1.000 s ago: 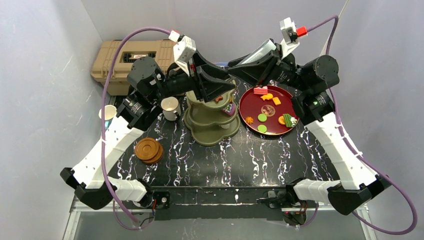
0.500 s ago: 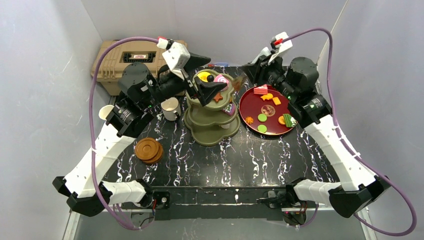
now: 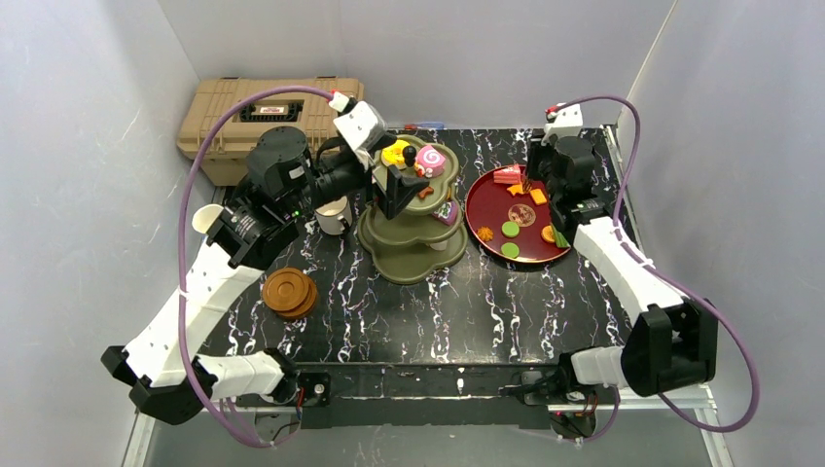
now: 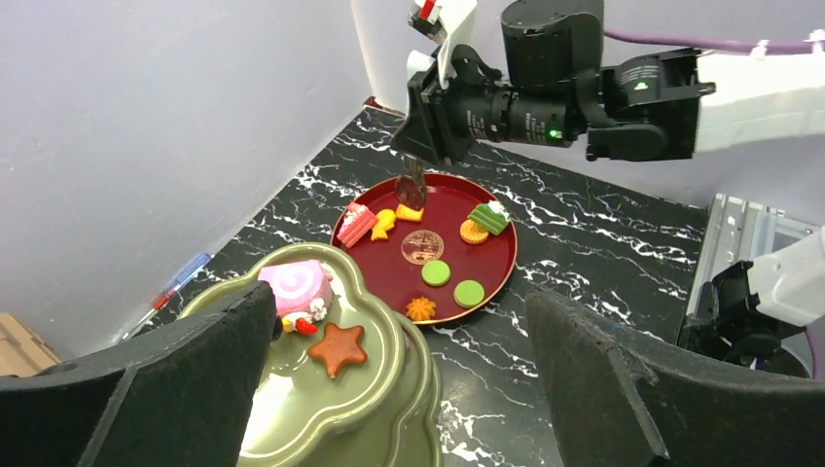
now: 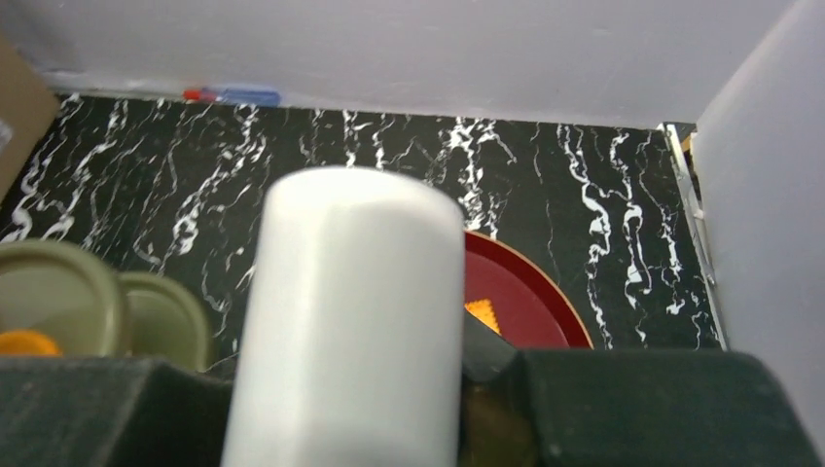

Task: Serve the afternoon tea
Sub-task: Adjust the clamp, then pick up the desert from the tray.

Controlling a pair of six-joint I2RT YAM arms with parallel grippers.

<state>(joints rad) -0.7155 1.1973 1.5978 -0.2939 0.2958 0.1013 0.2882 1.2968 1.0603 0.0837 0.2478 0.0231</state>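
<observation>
Stand in the middle, plate with pastries to its right, mug left, saucers front-left, toolbox behind-left

- I see olive-green stand, pink-swirl pastry
- dark-red plate
- black bench, white marble veins
- tan toolbox, brown saucers

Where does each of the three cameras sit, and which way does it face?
Top external: above and behind the bases, looking down at the table; the left arm and right arm show whole.
Left wrist: over the stand, facing right towards the plate and the right arm; its open end effector frames the view.
Right wrist: over the plate, facing the back wall; its fingers show at the bottom, a white cylinder between them.
Shared: all three show the stand and the plate.
</observation>
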